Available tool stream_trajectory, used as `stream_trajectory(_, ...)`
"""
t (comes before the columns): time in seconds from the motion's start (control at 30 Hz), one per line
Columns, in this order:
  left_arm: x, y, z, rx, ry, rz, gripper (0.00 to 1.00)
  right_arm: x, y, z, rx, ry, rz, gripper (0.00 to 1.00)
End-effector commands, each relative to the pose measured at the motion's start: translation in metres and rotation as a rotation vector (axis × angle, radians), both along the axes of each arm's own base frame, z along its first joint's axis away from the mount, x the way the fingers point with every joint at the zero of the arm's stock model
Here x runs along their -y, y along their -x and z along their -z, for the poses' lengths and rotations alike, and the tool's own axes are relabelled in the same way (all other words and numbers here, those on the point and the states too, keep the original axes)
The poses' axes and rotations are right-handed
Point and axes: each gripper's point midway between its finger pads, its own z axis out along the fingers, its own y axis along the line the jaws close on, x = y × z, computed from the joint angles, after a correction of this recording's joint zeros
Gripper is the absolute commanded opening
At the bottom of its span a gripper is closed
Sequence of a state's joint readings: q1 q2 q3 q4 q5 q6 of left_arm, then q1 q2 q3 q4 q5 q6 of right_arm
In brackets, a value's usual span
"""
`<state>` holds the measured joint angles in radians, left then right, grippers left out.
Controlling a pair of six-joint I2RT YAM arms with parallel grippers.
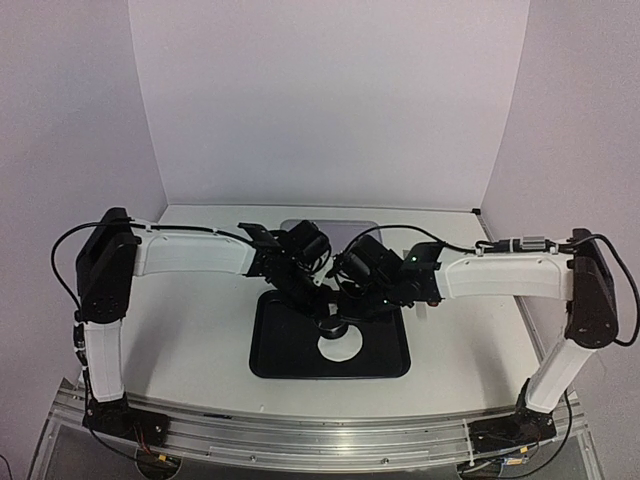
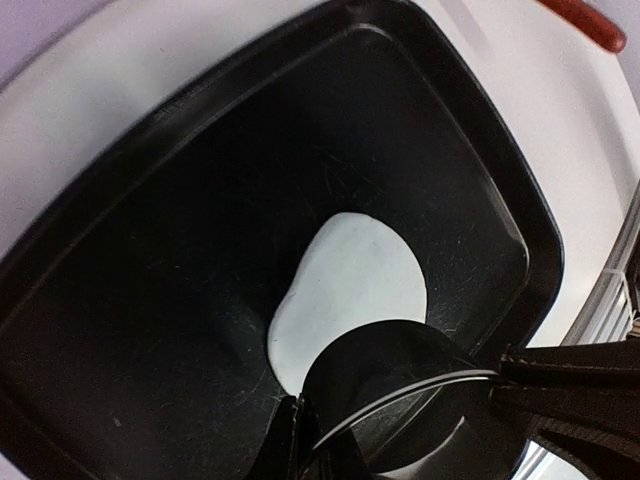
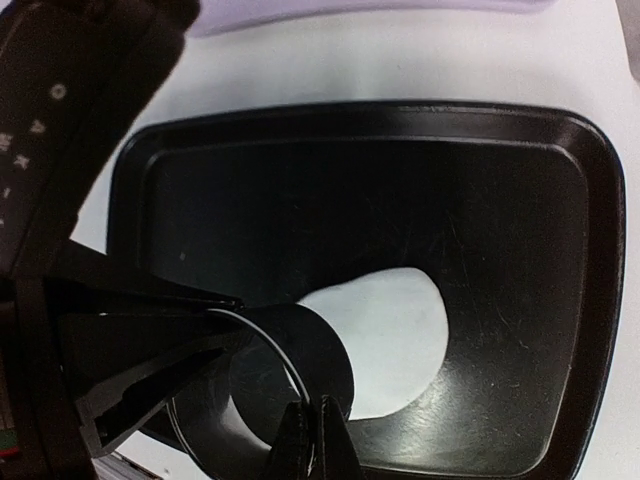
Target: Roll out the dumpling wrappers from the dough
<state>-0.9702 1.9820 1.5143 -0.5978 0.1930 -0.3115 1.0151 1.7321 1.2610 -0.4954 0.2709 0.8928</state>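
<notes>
- Top external: a black tray (image 1: 285, 350) is seen on the white worktop (image 1: 200, 330), with the flattened white dough (image 1: 340, 347) lying in its near half.
- Left wrist: the left claw (image 2: 292, 432) is closed on the thin wall of a shiny round metal cutter (image 2: 400, 370), which overlaps the dough's edge.
- Right wrist: the right claw (image 3: 312, 435) is clamped on the same cutter's rim; white marks (image 3: 57, 92) on the dark housing (image 3: 110, 60) are too blurred to be read.

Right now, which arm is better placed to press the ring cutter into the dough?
Left, marginally. The left end effector and right end effector both pinch the ring cutter at the edge of the dough; it lies straight ahead of the left.
</notes>
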Motion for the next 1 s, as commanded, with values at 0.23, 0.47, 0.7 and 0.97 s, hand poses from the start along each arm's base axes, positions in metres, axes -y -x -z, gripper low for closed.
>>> stream_trajectory(0.23, 0.036, 0.020, 0.006, -0.007, 0.102, 0.135, 0.00, 0.030, 0.010, 0.050, -0.017, 0.087, -0.035, 0.00)
stream_trajectory(0.47, 0.043, 0.021, 0.013, 0.052, 0.083, 0.159, 0.00, 0.034, 0.008, 0.052, 0.036, 0.092, -0.070, 0.00)
stream_trajectory(0.7, 0.046, 0.018, 0.022, 0.076, 0.058, 0.159, 0.00, 0.038, 0.008, 0.061, 0.055, 0.105, -0.085, 0.00)
stream_trajectory(0.97, 0.048, 0.014, 0.026, 0.097, 0.053, 0.159, 0.00, 0.036, 0.002, 0.068, 0.073, 0.114, -0.106, 0.00)
